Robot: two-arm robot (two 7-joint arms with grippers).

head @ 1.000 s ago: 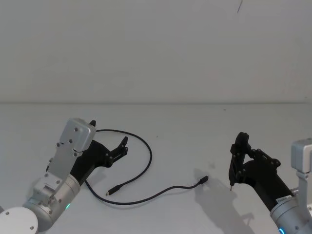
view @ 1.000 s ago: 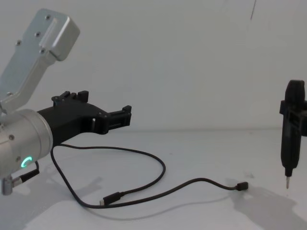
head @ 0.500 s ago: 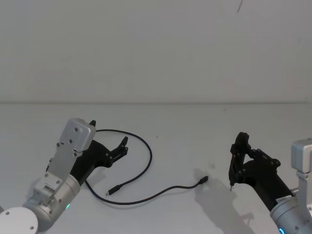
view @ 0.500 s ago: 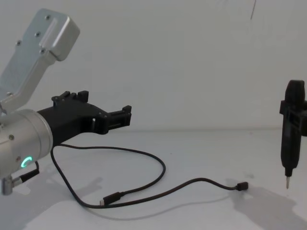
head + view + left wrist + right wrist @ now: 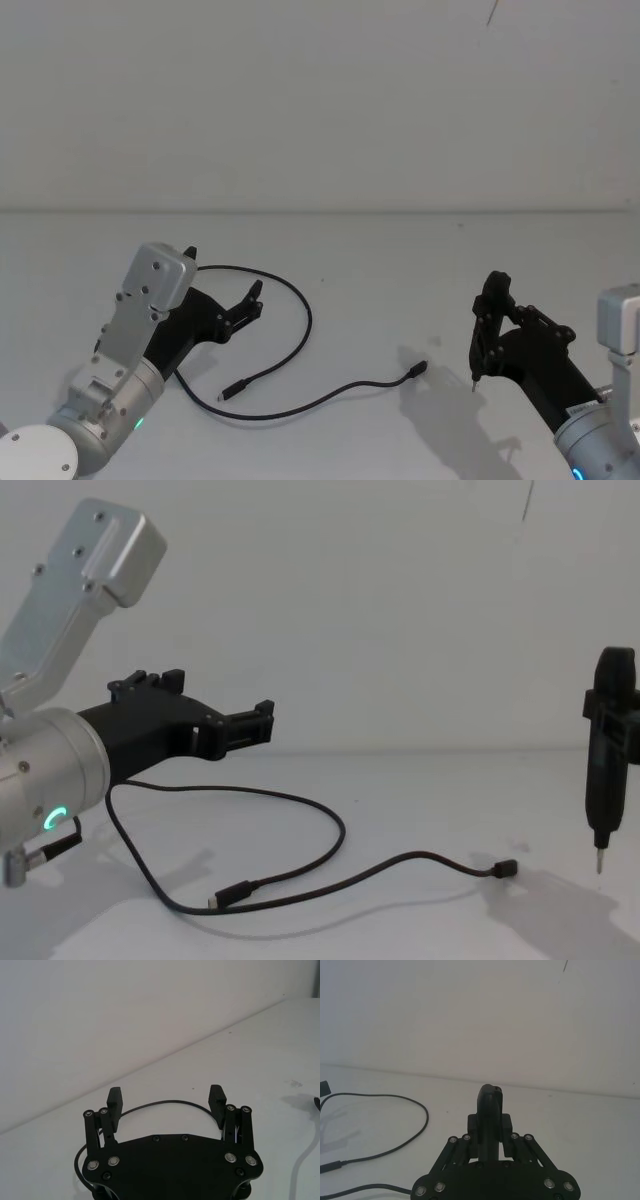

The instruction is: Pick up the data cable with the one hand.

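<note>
The left gripper's (image 5: 166, 1100) two fingers (image 5: 114, 1101) stand wide apart with nothing between them, pointing forward and hanging a little above the tabletop (image 5: 380, 250). In the left wrist view a curve of the cable (image 5: 165, 1102) runs across the gap between the fingers, lying on the tabletop beyond them and not touching either one. From the chest view the left gripper (image 5: 262, 724) reaches in from the left side, raised over the left part of the cable (image 5: 338, 825), and behind it sits a silver wrist (image 5: 50, 770) with a green glowing ring (image 5: 52, 818). The cable (image 5: 307, 322) lies flat and loose on the tabletop: it passes under the left gripper (image 5: 254, 298), loops round to one plug (image 5: 229, 392) near the middle of the loop, and its other length sweeps toward the right to a second plug (image 5: 419, 370). The right gripper's (image 5: 495, 315) fingers are closed on a slim black stick (image 5: 477, 350) that points down, its metal tip (image 5: 599, 864) hanging just over the tabletop. That stick (image 5: 605, 770) stands on the right side, near the second plug (image 5: 505, 868) but apart from it. In the right wrist view the stick (image 5: 490, 1102) rises between the clamped fingers, with the cable (image 5: 422, 1110) lying farther off.
</note>
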